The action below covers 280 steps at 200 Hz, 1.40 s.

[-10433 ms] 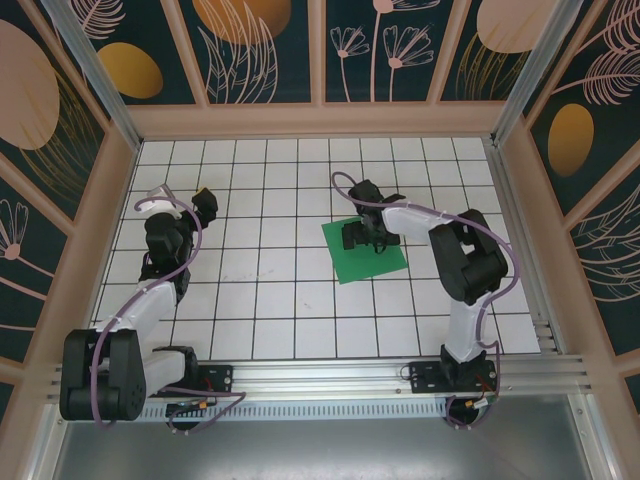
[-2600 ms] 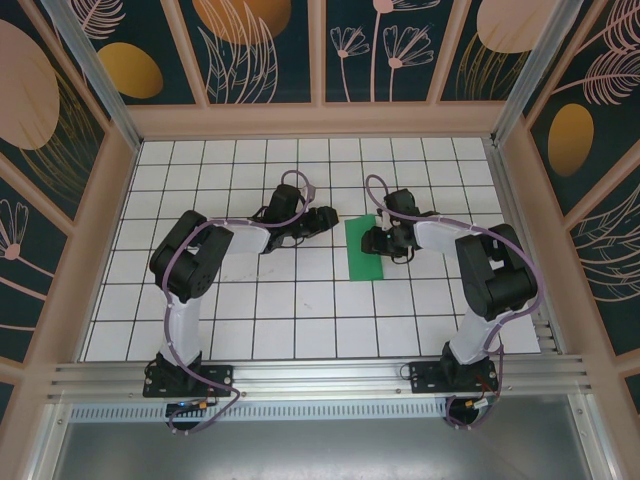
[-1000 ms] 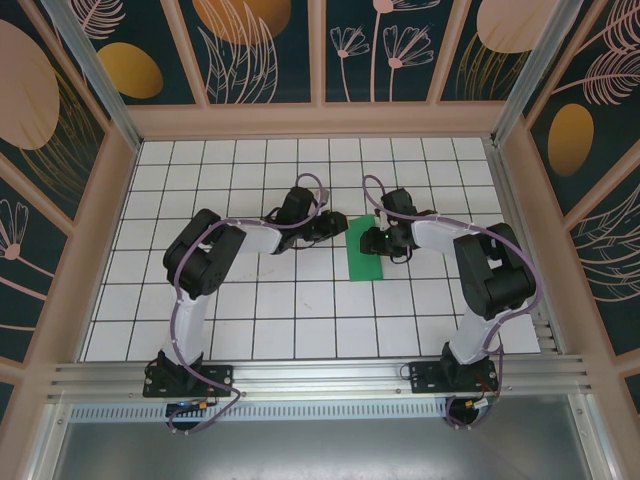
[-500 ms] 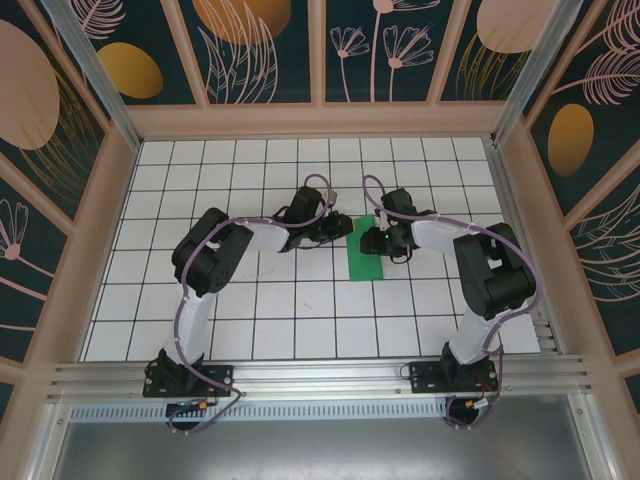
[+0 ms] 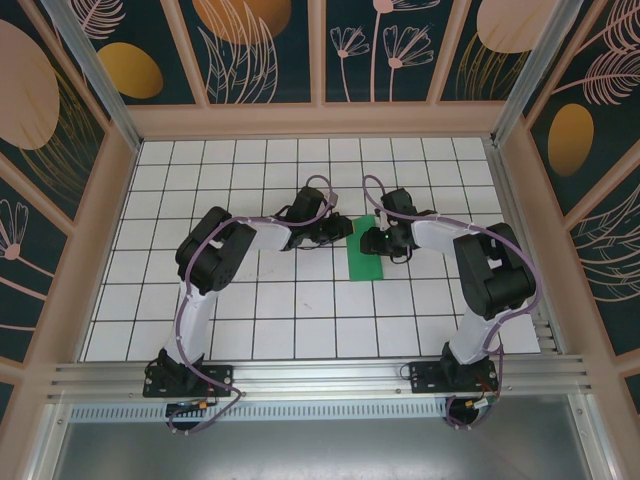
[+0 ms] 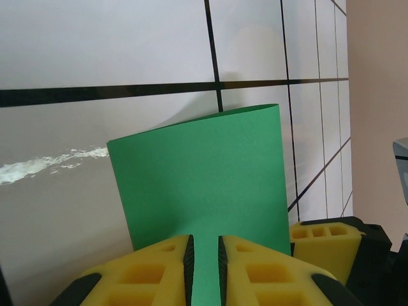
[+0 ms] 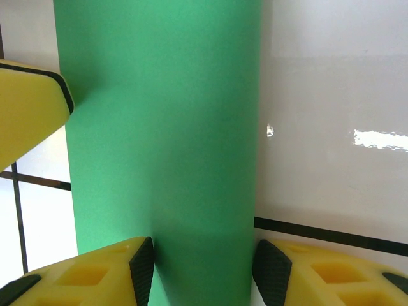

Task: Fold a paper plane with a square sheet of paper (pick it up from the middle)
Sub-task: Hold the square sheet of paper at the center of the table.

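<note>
Table: the white gridded table carries the work just right of its middle.
Sheet: the square sheet of paper lies as a narrow strip running near to far. It is about half as wide as the open square it was some seconds back. We take it that the first fold is in; there is no paper plane yet.
Right gripper: the right gripper stays over the strip's middle, jaws half spread. One pad is on the green, the other at its right edge. Whether it bears down we cannot tell.
Left gripper: the left gripper has come across from the table's left side and now meets the strip's left edge. Its jaws have drawn nearly together, with green showing in the slit. Whether they clamp the paper or merely stand above it we cannot tell.
Beyond the jaws: in the left wrist view the sheet's farthest edge seems to curve up, with shadow beneath it.
Meaning: we judge the fold still soft. The second arm has likely come to help crease it or to begin the nose folds.
</note>
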Each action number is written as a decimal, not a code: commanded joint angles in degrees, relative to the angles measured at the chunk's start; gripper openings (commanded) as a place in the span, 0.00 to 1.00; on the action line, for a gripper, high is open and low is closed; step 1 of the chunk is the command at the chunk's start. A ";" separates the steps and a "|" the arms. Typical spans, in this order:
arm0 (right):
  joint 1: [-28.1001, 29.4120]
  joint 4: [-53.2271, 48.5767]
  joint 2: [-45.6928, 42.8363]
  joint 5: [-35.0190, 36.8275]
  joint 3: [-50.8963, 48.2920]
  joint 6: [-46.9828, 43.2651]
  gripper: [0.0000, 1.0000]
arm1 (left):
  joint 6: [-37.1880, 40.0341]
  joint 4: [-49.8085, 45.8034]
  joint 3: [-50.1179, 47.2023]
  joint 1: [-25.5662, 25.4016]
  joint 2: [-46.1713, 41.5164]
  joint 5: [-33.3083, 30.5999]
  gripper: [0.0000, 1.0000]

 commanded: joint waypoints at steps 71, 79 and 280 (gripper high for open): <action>0.99 0.12 6.86 2.56 -3.12 -0.30 0.51 | -0.54 4.98 -1.53 -0.29 -2.15 2.60 0.21; 1.00 0.11 6.98 2.51 -3.04 -0.37 0.50 | -0.75 5.50 -2.01 -0.29 -2.31 2.63 0.20; 1.43 1.71 8.34 2.95 -4.11 2.27 0.51 | 3.16 -2.72 0.45 -0.85 -0.76 -0.30 0.19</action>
